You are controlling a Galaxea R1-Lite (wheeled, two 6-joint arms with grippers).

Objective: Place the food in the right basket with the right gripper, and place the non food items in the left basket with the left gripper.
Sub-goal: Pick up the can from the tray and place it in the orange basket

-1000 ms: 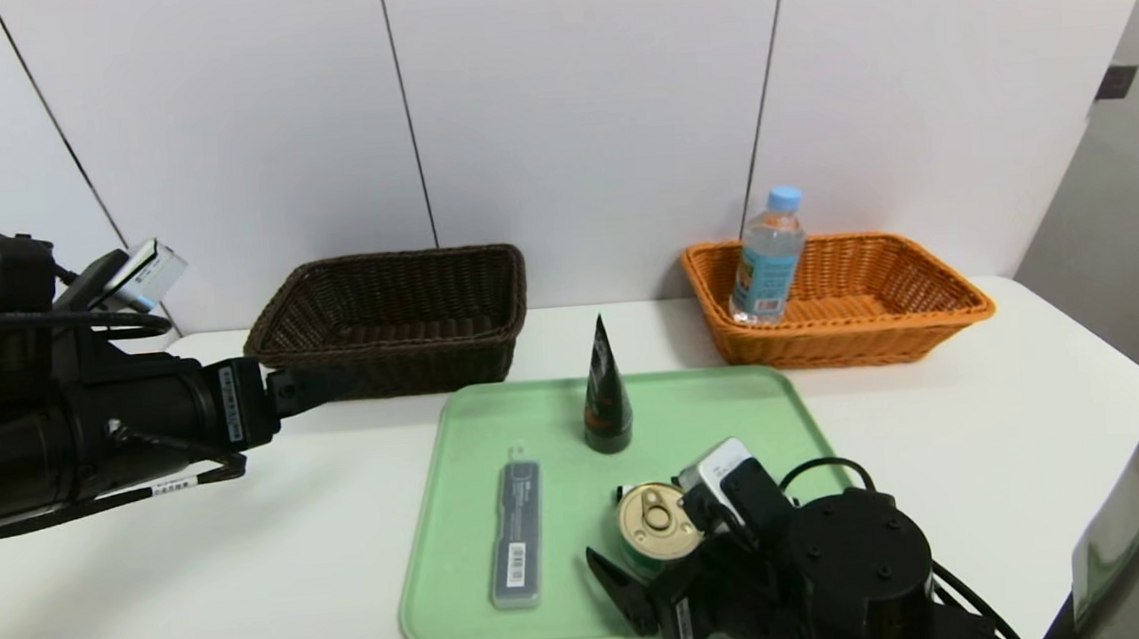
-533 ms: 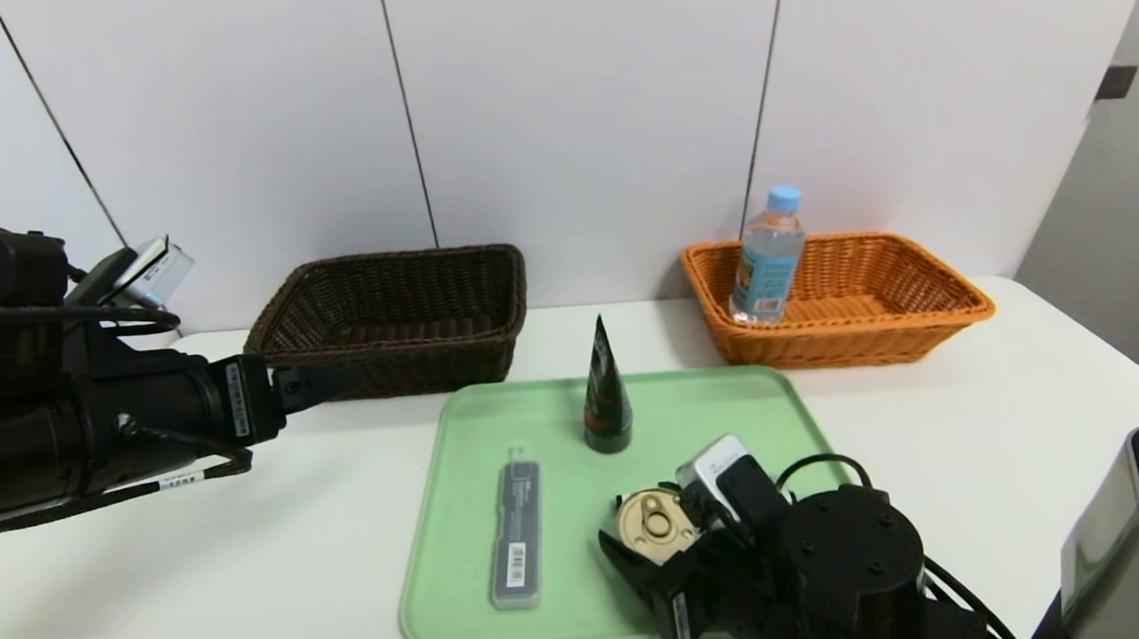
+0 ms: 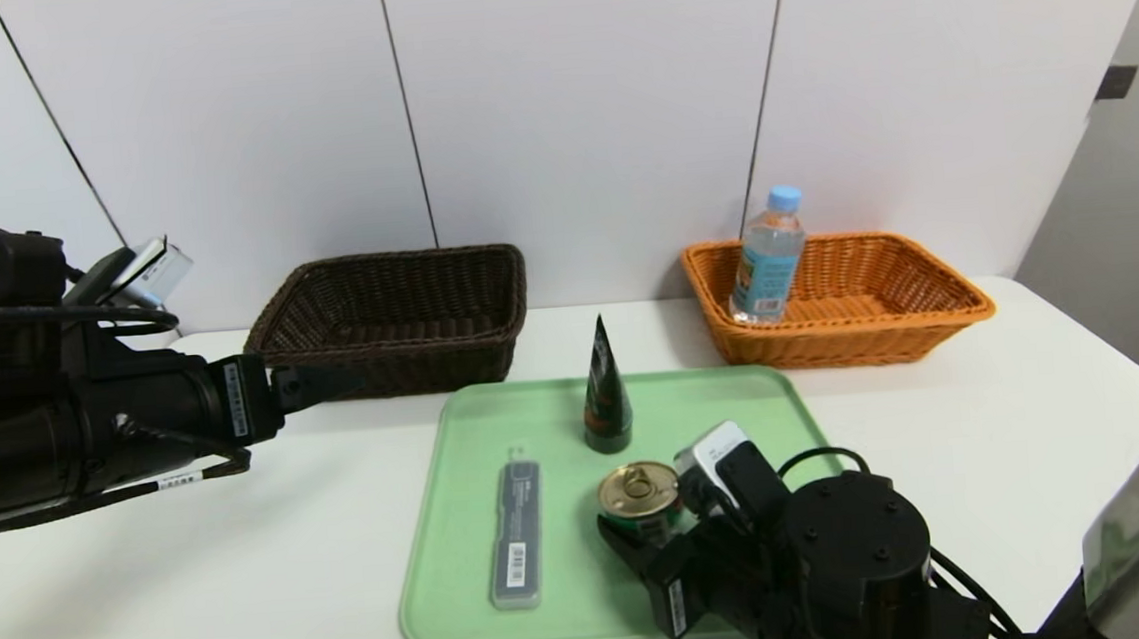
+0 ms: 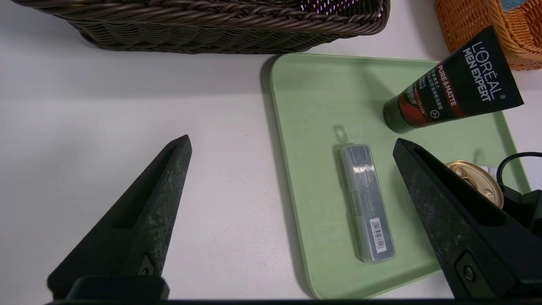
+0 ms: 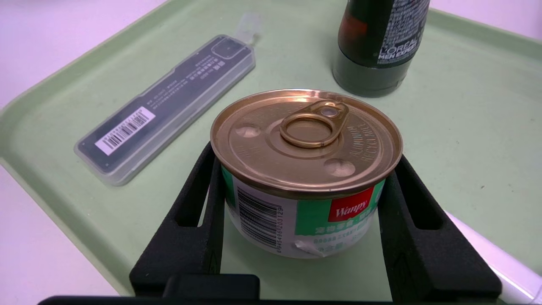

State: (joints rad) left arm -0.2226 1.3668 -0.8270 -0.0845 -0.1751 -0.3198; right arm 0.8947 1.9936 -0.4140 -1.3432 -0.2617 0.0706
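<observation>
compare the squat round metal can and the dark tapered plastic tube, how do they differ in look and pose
The squat metal can with a gold lid is short and wide, while the dark tapered plastic tube is tall and narrow.
The can ends in a flat lid with a ring pull; the tube rises to a thin crimped edge.
The can sits between the right claw's fingers; the tube stands untouched.
Both are upright.

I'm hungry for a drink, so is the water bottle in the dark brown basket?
No, the water bottle stands in the orange basket.
</observation>
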